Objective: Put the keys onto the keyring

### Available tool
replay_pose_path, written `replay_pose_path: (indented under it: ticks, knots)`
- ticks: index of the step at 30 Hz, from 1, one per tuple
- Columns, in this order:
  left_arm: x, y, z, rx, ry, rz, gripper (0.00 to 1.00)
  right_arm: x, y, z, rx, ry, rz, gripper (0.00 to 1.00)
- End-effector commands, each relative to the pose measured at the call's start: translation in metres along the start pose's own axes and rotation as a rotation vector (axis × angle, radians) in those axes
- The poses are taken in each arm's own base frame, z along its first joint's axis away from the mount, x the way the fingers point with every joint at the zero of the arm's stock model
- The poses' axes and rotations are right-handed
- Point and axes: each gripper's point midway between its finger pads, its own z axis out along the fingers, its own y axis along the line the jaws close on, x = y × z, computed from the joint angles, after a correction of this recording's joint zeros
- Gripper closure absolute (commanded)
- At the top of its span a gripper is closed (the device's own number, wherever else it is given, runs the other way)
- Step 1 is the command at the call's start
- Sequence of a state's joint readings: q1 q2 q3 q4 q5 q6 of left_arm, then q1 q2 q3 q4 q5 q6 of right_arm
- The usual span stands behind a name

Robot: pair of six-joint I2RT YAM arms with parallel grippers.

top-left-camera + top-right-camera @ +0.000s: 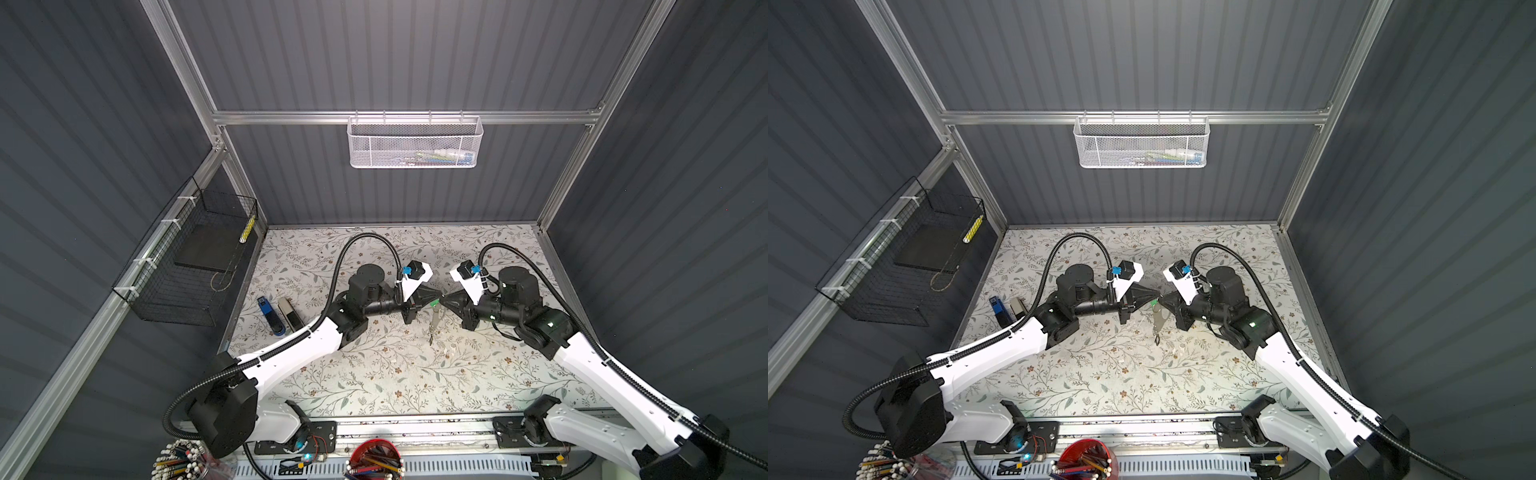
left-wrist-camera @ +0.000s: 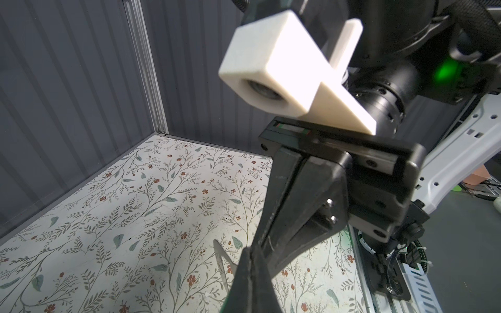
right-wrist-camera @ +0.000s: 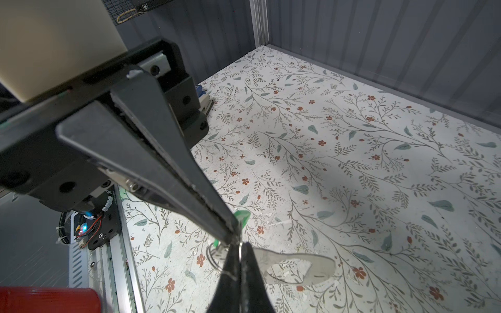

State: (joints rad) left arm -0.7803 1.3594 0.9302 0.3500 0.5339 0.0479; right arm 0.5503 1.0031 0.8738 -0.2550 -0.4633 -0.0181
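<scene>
Left gripper pressed shut on green key tag [image 3: 243, 216], right gripper set tip to tip, clamped at wire loop [image 3: 214, 257], grey keyring [image 3: 320, 267] with oval cutout hung below both tips, over middle of flowered table [image 3: 352, 162]

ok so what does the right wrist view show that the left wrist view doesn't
Only the right wrist view: the green tag pinched by the left gripper, the keyring with its oval cutout, the blue stapler. Only the left wrist view: the right arm's white camera mount. Both: the left gripper and right gripper, shut, tips meeting over the floral table.
</scene>
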Motion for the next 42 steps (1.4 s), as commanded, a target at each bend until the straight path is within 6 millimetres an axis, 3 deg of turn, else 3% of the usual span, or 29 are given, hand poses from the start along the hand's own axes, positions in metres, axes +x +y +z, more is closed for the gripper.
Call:
replay_pose_path:
  ticks: [1,42]
  knots:
    - [-0.007,0.009,-0.005,-0.069,-0.005,0.004,1.00,-0.013,0.011,-0.006,-0.042,-0.040,-0.027,1.00]
    - [0.009,0.044,-0.016,-0.233,0.049,-0.127,1.00,-0.008,0.013,-0.013,-0.028,-0.083,-0.146,1.00]
